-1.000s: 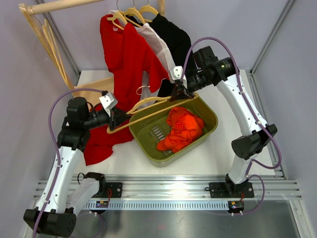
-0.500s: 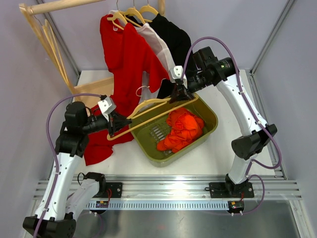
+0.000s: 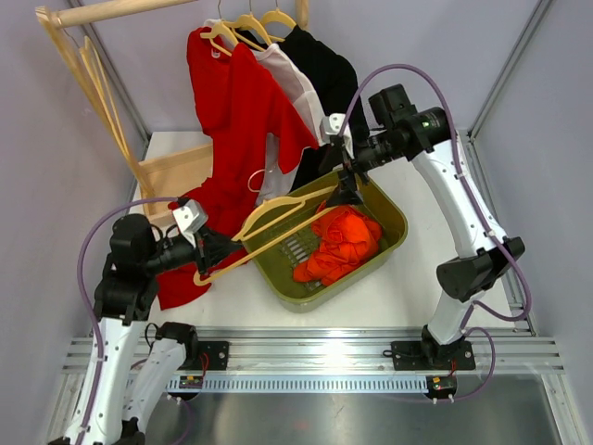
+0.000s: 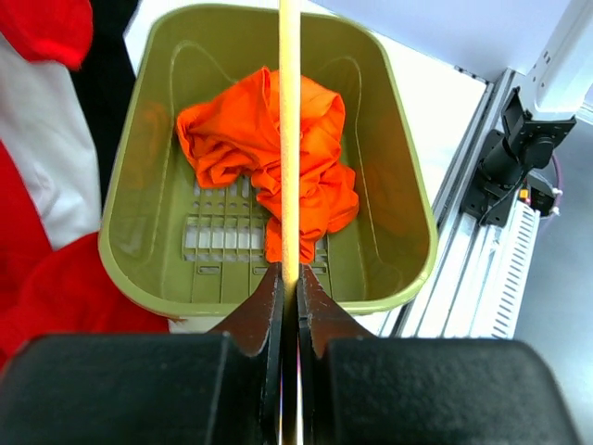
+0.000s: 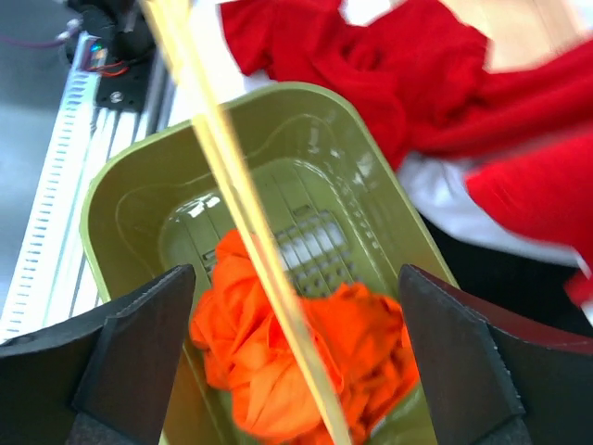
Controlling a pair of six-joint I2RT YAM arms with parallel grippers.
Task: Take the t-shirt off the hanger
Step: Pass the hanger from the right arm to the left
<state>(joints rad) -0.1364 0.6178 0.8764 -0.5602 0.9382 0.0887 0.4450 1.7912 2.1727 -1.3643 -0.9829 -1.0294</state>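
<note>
Orange t-shirt (image 3: 338, 243) lies free in the green basket (image 3: 396, 215) at frame centre; left gripper (image 4: 288, 278) clamps the bare hanger (image 4: 289, 139); right gripper (image 5: 296, 278) fingers spread apart around it; best swing the hanger aside, level, clear of the hanging garments (image 3: 250, 102).

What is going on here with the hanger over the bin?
The left claw is shut on the bar of a bare wooden hanger, holding it above the green bin. The right claw is open, its fingers on either side of the hanger's other end without gripping it. The orange t-shirt lies crumpled in the bin, already off the hanger. Other garments hang on the rack behind.
</note>
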